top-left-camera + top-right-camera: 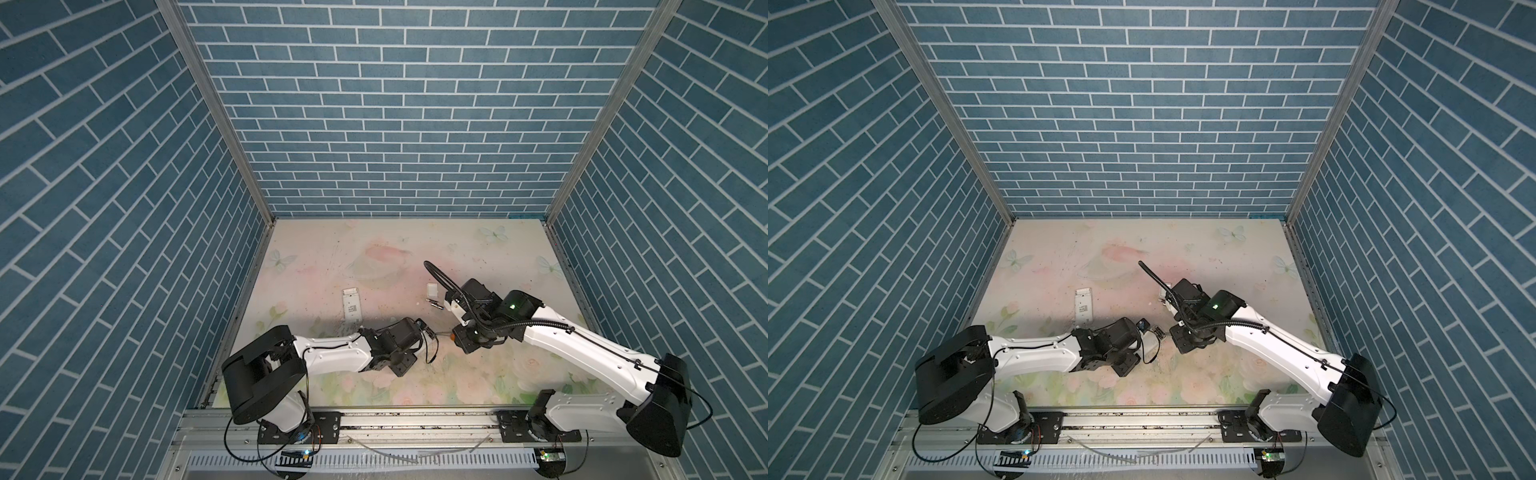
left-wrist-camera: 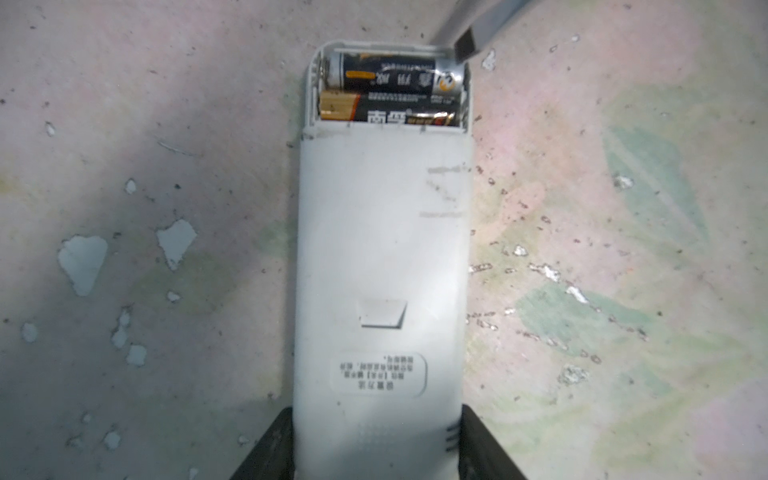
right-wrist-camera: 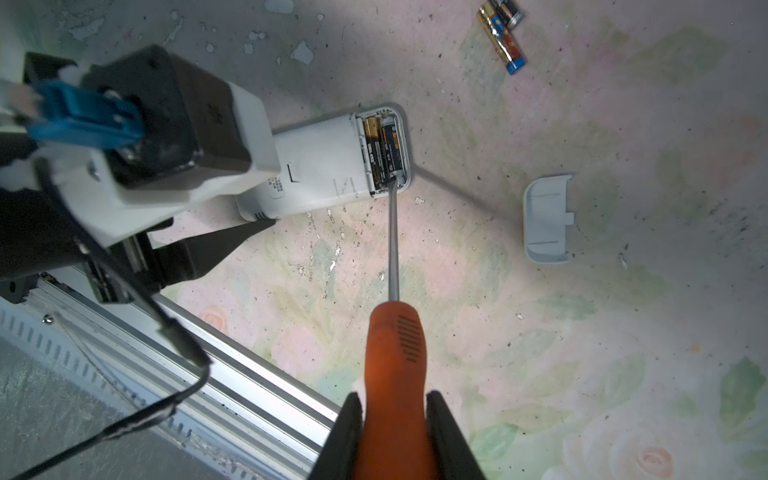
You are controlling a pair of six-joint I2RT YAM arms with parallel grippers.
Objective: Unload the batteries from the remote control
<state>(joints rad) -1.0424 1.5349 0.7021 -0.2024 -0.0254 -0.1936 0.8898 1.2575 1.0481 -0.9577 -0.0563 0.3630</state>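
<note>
My left gripper [image 2: 376, 413] is shut on the narrow end of a white remote control [image 2: 380, 257] lying back-up on the table. Its compartment is uncovered, with two dark and gold batteries [image 2: 395, 93] side by side inside. My right gripper [image 3: 394, 397] is shut on the orange-handled screwdriver [image 3: 395, 345]. The blade tip [image 3: 392, 185] sits at the compartment's corner, against the end of the outer battery [image 3: 392, 151]. Two loose batteries [image 3: 505, 37] lie on the table beyond the remote. In both top views the grippers meet near the table's front middle [image 1: 440, 336].
A white battery cover [image 3: 546, 220] lies on the table to the side of the held remote. A second white remote [image 1: 351, 307] lies further left, also in a top view [image 1: 1084, 305]. The metal rail [image 3: 249, 365] runs along the table's front edge.
</note>
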